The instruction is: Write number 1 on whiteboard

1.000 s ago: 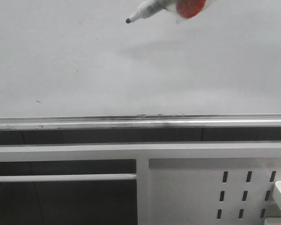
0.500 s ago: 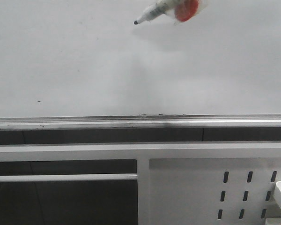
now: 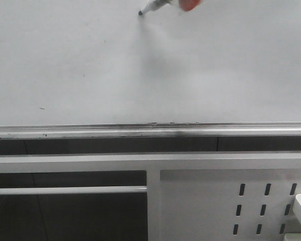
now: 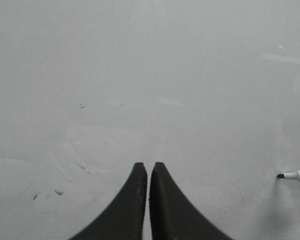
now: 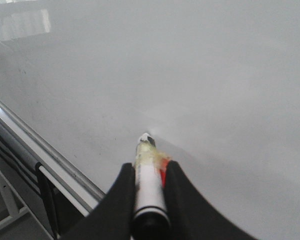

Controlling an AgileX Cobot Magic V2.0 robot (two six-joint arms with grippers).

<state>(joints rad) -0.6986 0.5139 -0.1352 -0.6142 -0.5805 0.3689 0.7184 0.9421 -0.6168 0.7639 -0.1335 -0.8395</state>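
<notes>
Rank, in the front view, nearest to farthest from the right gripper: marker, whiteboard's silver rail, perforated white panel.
Right gripper itself is out of that view, beyond its top edge.
1. White black-tipped marker, top edge, held by it.
2. Silver metal rail, mid-frame.
3. Perforated white metal panel, bottom right.

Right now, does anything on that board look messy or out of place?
Only small things: faint dark specks and smudges dot the whiteboard, and the marker in the right hand has yellowish tape near its tip. No stroke yet.
</notes>
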